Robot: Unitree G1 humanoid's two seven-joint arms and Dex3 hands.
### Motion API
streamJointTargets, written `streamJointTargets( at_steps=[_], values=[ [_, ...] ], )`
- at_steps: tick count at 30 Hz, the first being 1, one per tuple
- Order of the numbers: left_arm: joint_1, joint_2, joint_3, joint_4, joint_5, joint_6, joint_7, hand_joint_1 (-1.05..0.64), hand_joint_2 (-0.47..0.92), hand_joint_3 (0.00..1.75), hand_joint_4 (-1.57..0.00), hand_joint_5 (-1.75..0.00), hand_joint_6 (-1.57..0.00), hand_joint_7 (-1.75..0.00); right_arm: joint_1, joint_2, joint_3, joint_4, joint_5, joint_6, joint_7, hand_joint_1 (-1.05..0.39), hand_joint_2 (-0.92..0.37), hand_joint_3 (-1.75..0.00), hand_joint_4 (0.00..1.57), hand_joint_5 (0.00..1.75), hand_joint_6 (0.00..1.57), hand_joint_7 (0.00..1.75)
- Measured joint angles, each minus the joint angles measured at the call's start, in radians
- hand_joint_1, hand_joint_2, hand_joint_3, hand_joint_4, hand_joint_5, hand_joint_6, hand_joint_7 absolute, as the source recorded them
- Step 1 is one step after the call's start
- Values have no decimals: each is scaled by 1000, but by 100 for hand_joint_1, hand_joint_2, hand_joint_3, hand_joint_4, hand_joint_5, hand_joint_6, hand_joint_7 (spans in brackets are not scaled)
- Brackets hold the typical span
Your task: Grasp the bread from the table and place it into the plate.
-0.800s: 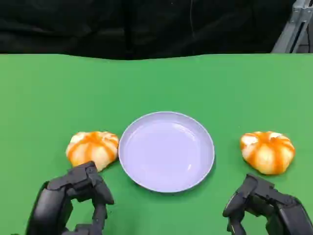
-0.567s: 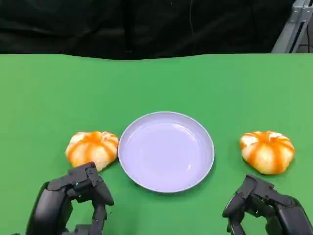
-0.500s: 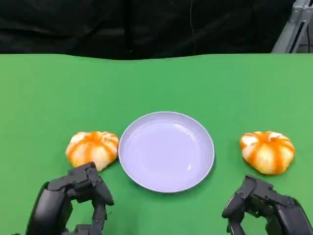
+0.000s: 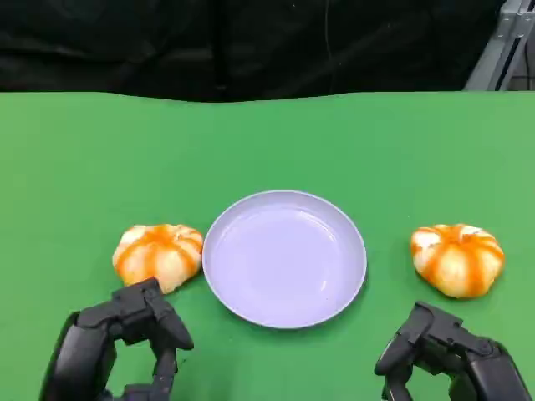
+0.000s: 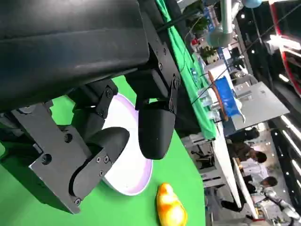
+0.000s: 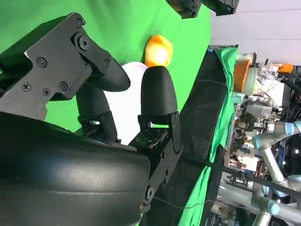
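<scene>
Fingers (image 4: 167, 338) of left hand (image 4: 117, 342) & right hand (image 4: 443, 355): apart, nothing held. Bread (image 4: 159, 255) just ahead of left fingers, beside plate (image 4: 284, 259). Risk: bread nudged under plate rim if approached low.

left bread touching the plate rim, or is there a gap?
Cannot tell. In the head view the left bread sits right against the plate rim, with no green strip plainly visible between them.

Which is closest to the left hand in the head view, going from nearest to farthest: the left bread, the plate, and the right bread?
From the left hand:
1. Left bread, just beyond the hand, left of the plate.
2. Plate, in the middle of the table.
3. Right bread, on the far side of the plate, ahead of the right hand.
</scene>
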Motion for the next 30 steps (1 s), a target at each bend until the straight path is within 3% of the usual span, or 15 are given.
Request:
streamJointTargets(
  at_steps=[2,3,9,19,21,25,30],
  values=[
    [-18,35,5,-70,174,125,32,-39,88,10,-30,-99,-40,-43,4,4,7,-13,0,8,0,-3,-36,-137,64,174,66,150],
    [-27,47,13,-97,221,167,46,-49,90,5,-26,-86,-35,-30,8,5,8,-22,0,9,0,-2,-36,-137,64,174,66,150],
    [-130,138,-25,-202,522,419,40,-60,92,1,-20,-71,-29,-12,10,10,11,-35,-2,25,-11,-3,-35,-135,65,173,67,150],
    [-142,155,-71,-218,559,491,40,-60,92,1,-21,-68,-31,-8,10,10,12,-36,-3,25,-16,-3,-35,-135,66,173,68,150],
    [-148,162,-82,-219,580,503,40,-64,92,0,-13,-72,-27,-6,11,10,12,-36,-3,25,-17,-1,-35,-136,66,172,68,150],
    [-227,194,-137,-212,728,576,39,-67,91,0,-2,-76,-21,-2,11,10,17,-40,-13,27,-18,1,-35,-139,66,172,68,150],
    [-348,200,-228,-126,894,661,38,-67,91,0,0,-76,-19,-1,8,12,34,-45,-37,32,-21,1,-35,-139,67,171,68,150]
  ],
)
